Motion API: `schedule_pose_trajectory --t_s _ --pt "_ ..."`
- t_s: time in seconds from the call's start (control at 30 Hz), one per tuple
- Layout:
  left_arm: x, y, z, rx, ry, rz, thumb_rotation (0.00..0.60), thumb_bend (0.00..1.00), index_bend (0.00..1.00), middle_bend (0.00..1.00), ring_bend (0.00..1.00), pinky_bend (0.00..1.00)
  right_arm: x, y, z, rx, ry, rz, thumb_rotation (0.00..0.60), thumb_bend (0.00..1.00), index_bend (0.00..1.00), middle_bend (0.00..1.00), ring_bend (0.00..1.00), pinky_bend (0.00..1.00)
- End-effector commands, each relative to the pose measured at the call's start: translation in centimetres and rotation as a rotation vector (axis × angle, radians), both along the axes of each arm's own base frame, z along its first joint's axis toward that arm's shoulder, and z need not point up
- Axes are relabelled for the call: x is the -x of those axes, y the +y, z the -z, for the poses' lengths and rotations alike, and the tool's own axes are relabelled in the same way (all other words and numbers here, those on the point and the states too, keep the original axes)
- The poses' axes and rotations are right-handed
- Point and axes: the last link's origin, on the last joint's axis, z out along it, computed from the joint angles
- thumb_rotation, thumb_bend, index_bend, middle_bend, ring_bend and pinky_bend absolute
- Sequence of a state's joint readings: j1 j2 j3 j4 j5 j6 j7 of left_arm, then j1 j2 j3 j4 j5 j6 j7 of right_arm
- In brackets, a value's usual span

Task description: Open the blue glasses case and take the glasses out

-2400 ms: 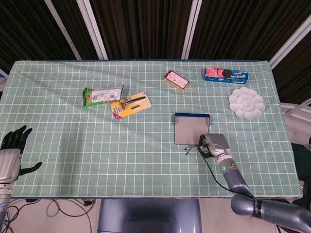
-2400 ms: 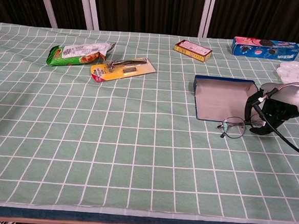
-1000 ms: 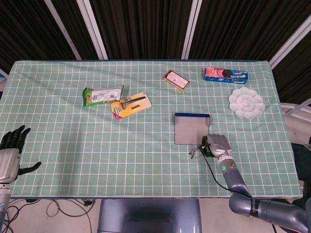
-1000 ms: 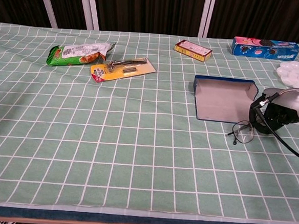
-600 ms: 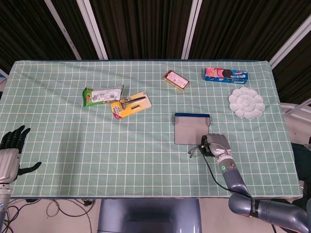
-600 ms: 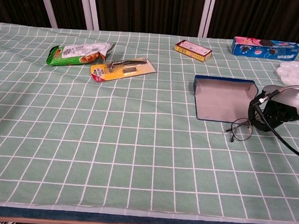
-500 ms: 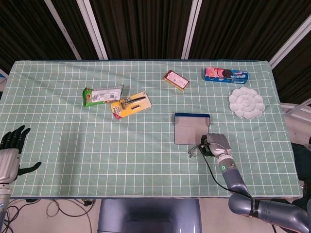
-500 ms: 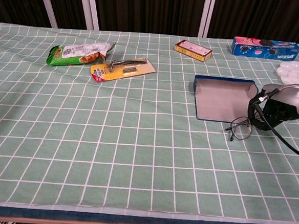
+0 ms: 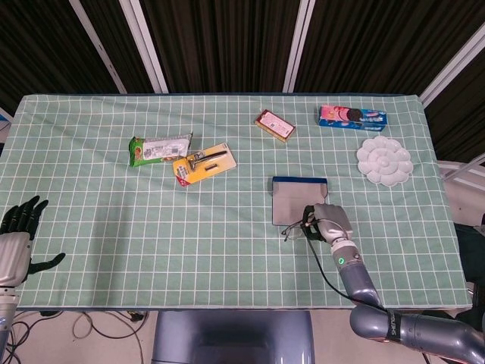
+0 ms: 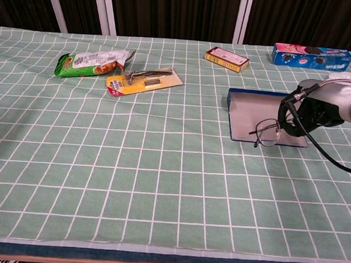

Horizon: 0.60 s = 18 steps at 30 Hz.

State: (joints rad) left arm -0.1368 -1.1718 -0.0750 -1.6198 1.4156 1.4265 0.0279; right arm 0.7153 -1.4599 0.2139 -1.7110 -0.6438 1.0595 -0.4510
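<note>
The blue glasses case (image 9: 298, 200) (image 10: 252, 114) lies open on the green checked cloth, its grey inside facing up. My right hand (image 9: 327, 224) (image 10: 318, 114) holds the thin-framed glasses (image 9: 294, 227) (image 10: 266, 132) by one side, lifted off the cloth over the case's near edge. The lenses stick out to the left of the hand. My left hand (image 9: 17, 241) rests at the table's near left corner, fingers apart, holding nothing; the chest view does not show it.
A green snack packet (image 9: 158, 148) and a carded razor (image 9: 203, 163) lie at the left middle. A yellow-red box (image 9: 274, 124), a blue biscuit box (image 9: 352, 116) and a white flower-shaped palette (image 9: 384, 160) sit toward the far right.
My right hand has risen and moved left with the glasses, from the cloth beside the case to above its near edge. The left hand has stayed put.
</note>
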Motion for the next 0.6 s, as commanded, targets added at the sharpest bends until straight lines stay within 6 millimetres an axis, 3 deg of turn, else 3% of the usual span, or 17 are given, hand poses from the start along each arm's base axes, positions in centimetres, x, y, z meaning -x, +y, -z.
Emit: schedule_pose_trajectory --t_s 0.03,0.27,0.6 --pt "0.0 0.0 0.0 0.001 -0.001 0.001 0.600 0.01 0.01 0.00 0.00 0.00 -1.6 0.1 0.4 -0.003 -0.028 -0.010 0.600 0.58 0.61 0.93 0.96 1.00" --pt "0.0 0.1 0.1 0.011 -0.010 0.005 0.600 0.01 0.01 0.00 0.00 0.00 -5.4 0.3 2.2 -0.012 -0.054 -0.040 0.600 0.58 0.61 0.93 0.96 1.00" --pt "0.1 0.2 0.0 0.025 -0.016 0.007 0.600 0.01 0.01 0.00 0.00 0.00 -9.5 0.4 6.8 -0.041 -0.059 -0.053 0.600 0.59 0.62 0.93 0.96 1.00"
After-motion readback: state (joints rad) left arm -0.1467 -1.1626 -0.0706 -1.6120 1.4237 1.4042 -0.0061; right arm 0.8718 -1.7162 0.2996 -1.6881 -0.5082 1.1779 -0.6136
